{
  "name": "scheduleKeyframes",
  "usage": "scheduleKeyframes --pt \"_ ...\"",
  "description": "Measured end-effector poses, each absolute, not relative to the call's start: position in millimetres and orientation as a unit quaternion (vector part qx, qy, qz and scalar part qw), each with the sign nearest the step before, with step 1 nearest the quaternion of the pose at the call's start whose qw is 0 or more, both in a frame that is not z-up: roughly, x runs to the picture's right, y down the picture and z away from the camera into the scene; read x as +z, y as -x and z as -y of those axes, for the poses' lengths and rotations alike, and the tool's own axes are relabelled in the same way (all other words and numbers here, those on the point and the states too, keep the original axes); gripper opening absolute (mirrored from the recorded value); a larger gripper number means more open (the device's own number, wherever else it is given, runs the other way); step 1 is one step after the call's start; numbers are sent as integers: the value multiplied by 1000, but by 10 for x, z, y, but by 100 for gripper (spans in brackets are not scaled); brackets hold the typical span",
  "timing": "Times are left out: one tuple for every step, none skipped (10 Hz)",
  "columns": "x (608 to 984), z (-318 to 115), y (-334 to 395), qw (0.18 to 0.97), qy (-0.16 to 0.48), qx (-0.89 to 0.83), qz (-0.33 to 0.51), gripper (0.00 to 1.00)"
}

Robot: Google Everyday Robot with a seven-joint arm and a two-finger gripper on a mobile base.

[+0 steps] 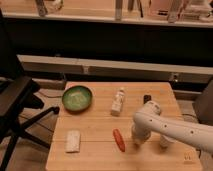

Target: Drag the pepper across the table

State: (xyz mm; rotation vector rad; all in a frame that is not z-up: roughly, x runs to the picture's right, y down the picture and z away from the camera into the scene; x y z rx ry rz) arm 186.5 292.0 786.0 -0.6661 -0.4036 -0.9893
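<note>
Whether the fingers are spread or closed cannot be told, since the gripper [136, 141] points down at the table [100, 155] just beside the pepper's [118, 140] right side, probably placed to push it sideways. The pepper lies near the front edge, well apart from the green bowl [77, 97], white bottle [118, 101] and white packet [73, 141]. The pale plank top stands before a dark wall, a black chair [17, 102] to its left.

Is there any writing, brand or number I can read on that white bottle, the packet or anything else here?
No text is readable.
White bottle: any label is too blurred to read.
White packet: no legible print.
Green bowl, pepper and table: no readable markings.
The gripper sits just right of the pepper; it shows no writing.
</note>
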Motion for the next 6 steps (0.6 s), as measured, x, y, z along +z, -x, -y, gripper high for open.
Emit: scheduleKeyframes --pt "7859 -2928 -1872 808 312 -462 189 18" --pt "7854 -2933 -1883 808 314 -462 189 30" --pt "7843 -2924 -1875 805 311 -469 188 40" --pt "7802 -2851 -1782 797 294 -492 189 52" --pt "7729 -2768 -1706 790 280 -512 190 62" --pt "7609 -2637 -1617 779 262 -538 190 72"
